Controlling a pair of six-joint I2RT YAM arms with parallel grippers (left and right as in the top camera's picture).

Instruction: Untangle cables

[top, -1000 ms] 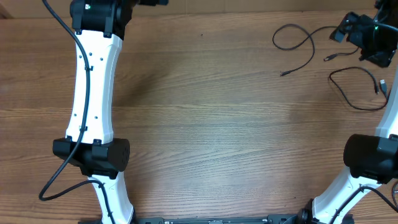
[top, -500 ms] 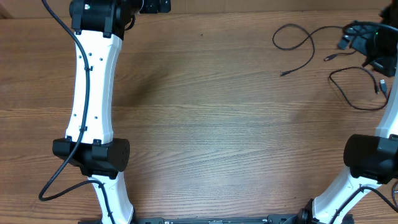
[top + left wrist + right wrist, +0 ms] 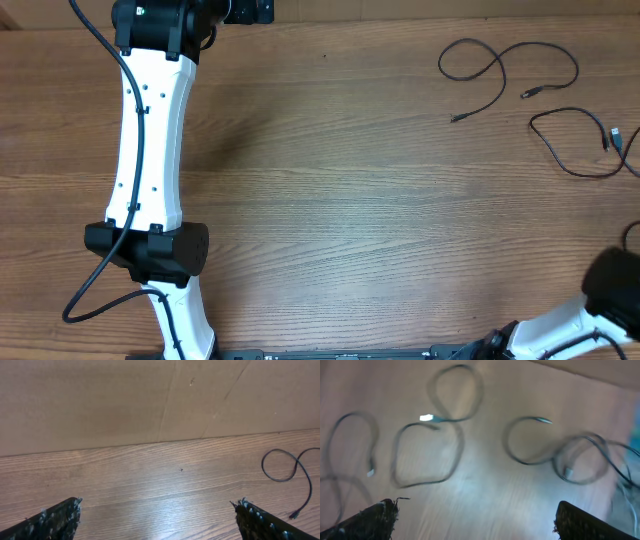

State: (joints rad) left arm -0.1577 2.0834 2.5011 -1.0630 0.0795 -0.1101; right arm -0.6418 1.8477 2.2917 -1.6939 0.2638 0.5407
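Note:
Thin black cables lie apart on the wooden table at the far right. One cable (image 3: 497,62) makes a long loop with two plug ends. A second cable (image 3: 566,148) curves below it, and a third cable (image 3: 627,140) shows at the right edge. My left gripper (image 3: 252,10) is at the far edge, open and empty (image 3: 157,505); its view shows one cable loop (image 3: 286,464) to the right. My right gripper (image 3: 477,505) is open and empty above several blurred cable loops (image 3: 427,455). It is out of the overhead view.
The left arm (image 3: 150,150) stretches along the table's left side. The right arm's base (image 3: 612,290) sits at the bottom right corner. A brown wall (image 3: 150,400) stands behind the table's far edge.
My right gripper, which was over the cables at the top right, has moved right and out of the overhead view. The cables lie where they were. The left arm has not moved.

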